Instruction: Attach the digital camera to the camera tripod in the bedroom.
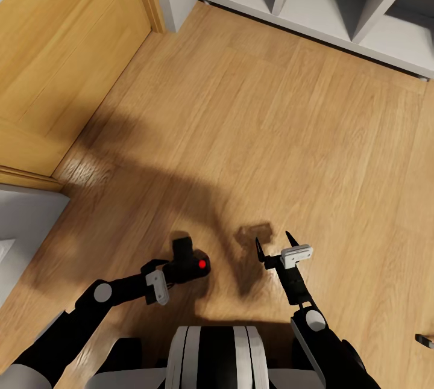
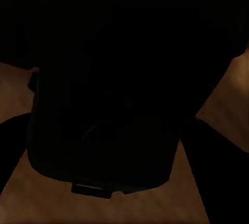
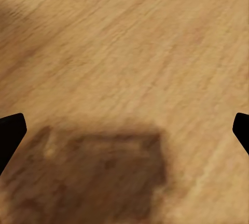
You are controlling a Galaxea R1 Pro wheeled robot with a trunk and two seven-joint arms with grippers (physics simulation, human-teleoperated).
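Two arms are out in front of the robot over the light wood floor point(image 1: 271, 124), low in the head view. The left gripper point(image 1: 181, 265) has the digital camera point(image 1: 191, 264) clamped between its jaws, held well above the floor, with the little red button facing up. From the left wrist cam it's basically a big dark block, the camera body point(image 2: 104, 109), right up against the lens, with bits of floor peeking around it. The right gripper point(image 1: 274, 247) holds nothing, its jaws spread wide, and the two black fingertips point(image 3: 10, 130) sit at opposite edges of the right wrist view over a dark shadow on the boards. A wooden door point(image 1: 54, 58) stands off to the left, and the bottom of a white cube shelf point(image 1: 337, 9) runs across the far side.
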